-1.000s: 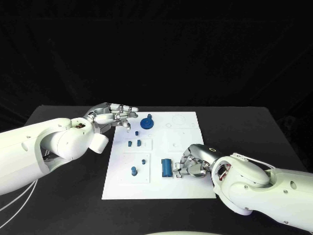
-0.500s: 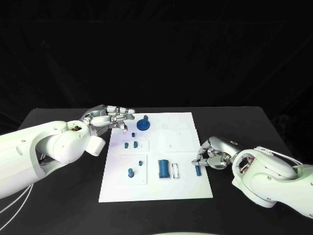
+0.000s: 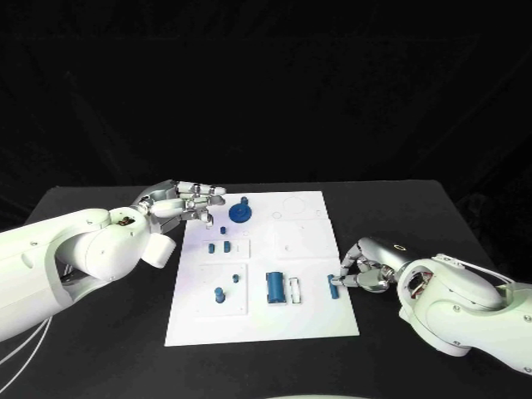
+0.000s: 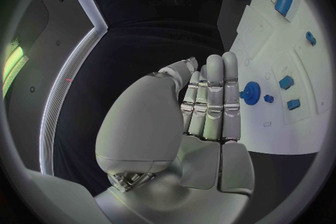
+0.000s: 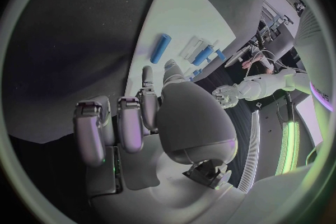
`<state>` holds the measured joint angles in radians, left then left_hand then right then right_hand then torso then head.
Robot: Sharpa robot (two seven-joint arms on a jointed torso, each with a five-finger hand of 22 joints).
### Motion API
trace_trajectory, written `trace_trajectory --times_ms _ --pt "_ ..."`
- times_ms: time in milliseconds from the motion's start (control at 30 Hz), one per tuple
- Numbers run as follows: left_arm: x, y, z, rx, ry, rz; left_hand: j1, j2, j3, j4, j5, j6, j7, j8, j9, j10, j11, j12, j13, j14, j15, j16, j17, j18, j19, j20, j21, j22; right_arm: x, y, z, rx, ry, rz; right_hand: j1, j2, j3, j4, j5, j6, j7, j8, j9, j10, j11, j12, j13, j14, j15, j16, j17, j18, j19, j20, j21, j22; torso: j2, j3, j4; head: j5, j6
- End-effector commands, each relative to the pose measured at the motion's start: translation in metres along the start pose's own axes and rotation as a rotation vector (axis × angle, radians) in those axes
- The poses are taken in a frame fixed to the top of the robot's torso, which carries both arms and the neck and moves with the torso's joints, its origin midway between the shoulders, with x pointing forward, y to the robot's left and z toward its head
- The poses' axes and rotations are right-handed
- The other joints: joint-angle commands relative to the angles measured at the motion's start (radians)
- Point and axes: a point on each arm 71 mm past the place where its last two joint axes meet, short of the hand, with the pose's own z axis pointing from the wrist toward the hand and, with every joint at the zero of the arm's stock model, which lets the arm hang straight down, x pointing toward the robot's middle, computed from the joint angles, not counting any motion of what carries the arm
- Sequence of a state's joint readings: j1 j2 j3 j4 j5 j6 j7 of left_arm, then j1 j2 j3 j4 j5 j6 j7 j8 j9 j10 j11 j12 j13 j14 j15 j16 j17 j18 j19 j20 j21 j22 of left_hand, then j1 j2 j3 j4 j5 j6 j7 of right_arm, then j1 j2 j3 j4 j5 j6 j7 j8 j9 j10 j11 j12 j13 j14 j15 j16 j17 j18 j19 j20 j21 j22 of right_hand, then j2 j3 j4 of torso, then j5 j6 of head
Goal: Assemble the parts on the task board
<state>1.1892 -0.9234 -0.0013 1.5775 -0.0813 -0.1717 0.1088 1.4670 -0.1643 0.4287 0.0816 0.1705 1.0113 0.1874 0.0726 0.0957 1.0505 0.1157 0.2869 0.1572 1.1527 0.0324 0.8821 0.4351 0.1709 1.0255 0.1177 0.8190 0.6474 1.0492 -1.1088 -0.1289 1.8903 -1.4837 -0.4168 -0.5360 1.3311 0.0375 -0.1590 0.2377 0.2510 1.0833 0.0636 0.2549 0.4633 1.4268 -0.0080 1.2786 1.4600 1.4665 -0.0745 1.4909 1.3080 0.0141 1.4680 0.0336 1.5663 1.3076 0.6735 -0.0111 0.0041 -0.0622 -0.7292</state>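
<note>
The white task board (image 3: 302,249) lies in the middle of the table. A blue gear (image 3: 242,212) stands near its far left corner. My left hand (image 3: 189,199) hovers beside the gear with fingers straight and together, holding nothing (image 4: 210,101). A thick blue cylinder (image 3: 274,287) and a white piece (image 3: 293,290) lie near the front. A slim blue cylinder (image 3: 333,285) lies at the board's right edge. My right hand (image 3: 362,272) sits just right of it with fingers curled. In the right wrist view the slim blue cylinder (image 5: 160,47) lies flat just beyond the fingertips (image 5: 147,73).
Two small blue pieces (image 3: 219,247) sit in a left panel, and a blue peg (image 3: 219,293) stands nearer the front left. Bare black table (image 3: 110,332) lies round the board on all sides.
My right hand has moved from over the board's front middle to its right edge, and the slim blue cylinder now lies there. The left hand has barely moved.
</note>
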Motion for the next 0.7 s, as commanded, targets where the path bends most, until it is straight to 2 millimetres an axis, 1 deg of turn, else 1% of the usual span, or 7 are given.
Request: trace_trajectory --times_ms 33,233,400,633,700 --pt "0.003 -0.001 0.0 0.005 0.02 -0.007 0.0 0.007 -0.007 -0.002 0.002 0.002 -0.004 0.005 -0.001 -0.006 -0.002 0.003 0.001 -0.007 -0.002 -0.006 -0.001 0.014 -0.006 0.0 -0.005 -0.002 0.006 -0.001 0.002 0.013 0.018 -0.036 -0.007 -0.007 -0.005 0.005 -0.007 0.006 -0.001 -0.005 -0.001 0.004 -0.003 -0.003 -0.135 0.074 0.001 -0.001 0.116 -0.014 0.103 0.006 0.004 0.263 0.001 -0.0005 0.0001 0.0 -0.001" --pt "0.003 -0.001 0.0 0.005 0.02 -0.007 0.0 0.007 -0.007 -0.002 0.002 0.002 -0.004 0.005 -0.001 -0.006 -0.002 0.003 0.001 -0.007 -0.002 -0.006 -0.001 0.014 -0.006 0.0 -0.005 -0.002 0.014 0.002 0.004 0.011 0.034 -0.037 -0.01 -0.009 -0.007 0.008 -0.007 0.008 -0.001 -0.005 -0.001 0.003 -0.004 -0.004 -0.136 0.074 0.001 -0.001 0.115 -0.014 0.103 0.006 0.004 0.263 0.001 -0.0009 -0.0014 0.003 -0.003" --pt "0.003 -0.001 0.0 0.004 0.021 -0.007 0.0 0.007 -0.007 -0.002 0.002 0.002 -0.004 0.005 -0.001 -0.006 -0.002 0.003 0.001 -0.007 -0.002 -0.006 -0.001 0.014 -0.006 0.0 -0.005 -0.002 0.018 0.005 0.006 0.005 0.043 -0.045 -0.01 -0.01 -0.008 0.009 -0.007 0.008 -0.001 -0.005 -0.001 0.004 -0.004 -0.003 -0.135 0.074 0.001 -0.001 0.115 -0.014 0.103 0.006 0.004 0.263 0.001 -0.0002 -0.0003 0.003 -0.004" --pt "0.002 -0.001 -0.001 0.004 0.021 -0.007 0.0 0.007 -0.007 -0.002 0.002 0.002 -0.004 0.005 -0.001 -0.006 -0.002 0.003 0.001 -0.007 -0.002 -0.006 -0.001 0.014 -0.006 0.0 -0.005 -0.002 0.028 0.006 0.009 0.005 0.075 -0.09 0.002 -0.014 -0.006 0.003 -0.007 0.013 -0.005 -0.005 0.0 0.005 -0.006 -0.003 -0.134 0.074 -0.001 -0.001 0.116 -0.014 0.103 0.004 0.004 0.263 0.001 -0.0009 -0.0003 0.003 -0.008" --pt "0.003 -0.001 -0.001 0.005 0.022 -0.007 0.0 0.007 -0.007 -0.002 0.002 0.002 -0.004 0.005 -0.001 -0.006 -0.002 0.003 0.001 -0.007 -0.002 -0.006 -0.001 0.014 -0.006 0.0 -0.005 -0.002 0.031 0.007 0.009 0.0 0.08 -0.104 0.009 -0.015 -0.005 0.0 -0.006 0.014 -0.006 -0.006 0.0 0.004 -0.007 -0.003 -0.134 0.074 -0.001 -0.001 0.116 -0.014 0.103 0.004 0.004 0.263 0.001 -0.001 -0.0002 0.002 -0.006"
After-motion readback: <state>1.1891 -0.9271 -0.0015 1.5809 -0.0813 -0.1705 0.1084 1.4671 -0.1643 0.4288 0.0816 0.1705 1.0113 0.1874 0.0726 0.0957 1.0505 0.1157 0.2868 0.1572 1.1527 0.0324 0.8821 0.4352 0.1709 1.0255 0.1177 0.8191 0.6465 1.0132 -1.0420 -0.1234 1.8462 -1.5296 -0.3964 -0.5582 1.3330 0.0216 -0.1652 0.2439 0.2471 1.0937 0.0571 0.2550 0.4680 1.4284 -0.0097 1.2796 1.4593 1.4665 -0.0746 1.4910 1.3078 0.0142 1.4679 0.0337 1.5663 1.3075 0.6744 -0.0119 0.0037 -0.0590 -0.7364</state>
